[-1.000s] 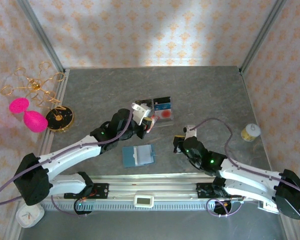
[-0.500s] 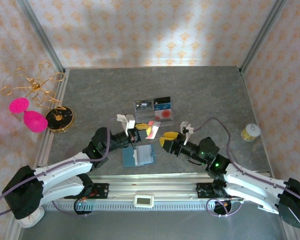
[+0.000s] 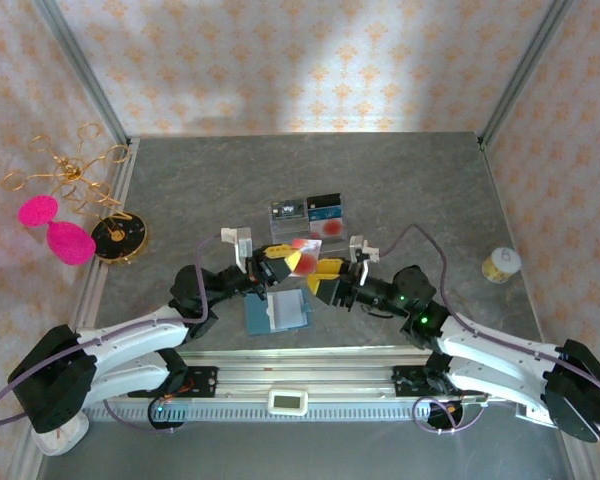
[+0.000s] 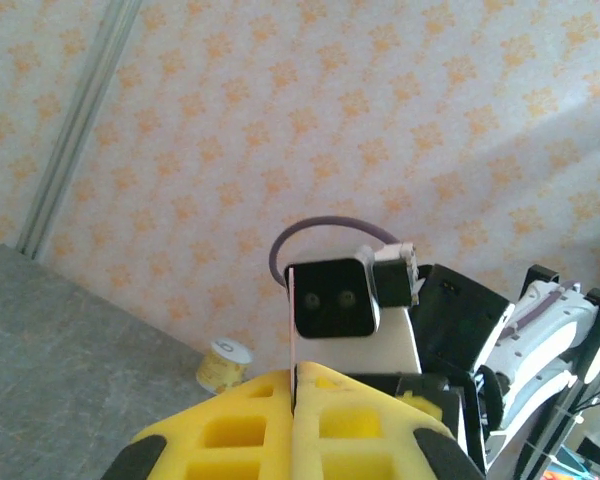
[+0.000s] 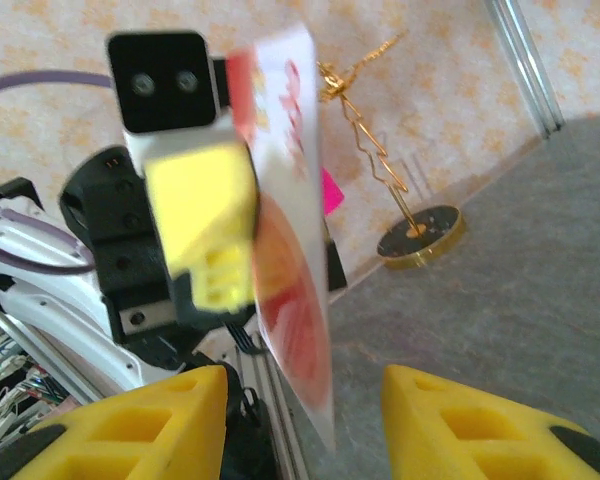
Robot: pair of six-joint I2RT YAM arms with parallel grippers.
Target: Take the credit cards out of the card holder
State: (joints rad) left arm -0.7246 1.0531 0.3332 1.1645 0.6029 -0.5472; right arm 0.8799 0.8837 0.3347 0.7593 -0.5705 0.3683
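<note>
Well, the two arms have swung in toward each other since a second ago. From above, the left gripper (image 3: 283, 262), which was out by the clear tray (image 3: 273, 212), now holds the pale, red-printed credit card (image 3: 300, 260) up over the near middle of the table (image 3: 410, 180). The right gripper (image 3: 327, 280) has opened and faces it, so I'd call this a handover. The card holder (image 3: 278, 311) lies open toward the near edge; I cannot tell whether its pockets are emptied. The tray holds several cards, dark, blue and red-marked.

On the left wrist, the yellow fingers (image 4: 230, 440) are pressed together. On the right wrist, the fingers (image 5: 130, 425) stand apart with the card's lower end between them.
</note>
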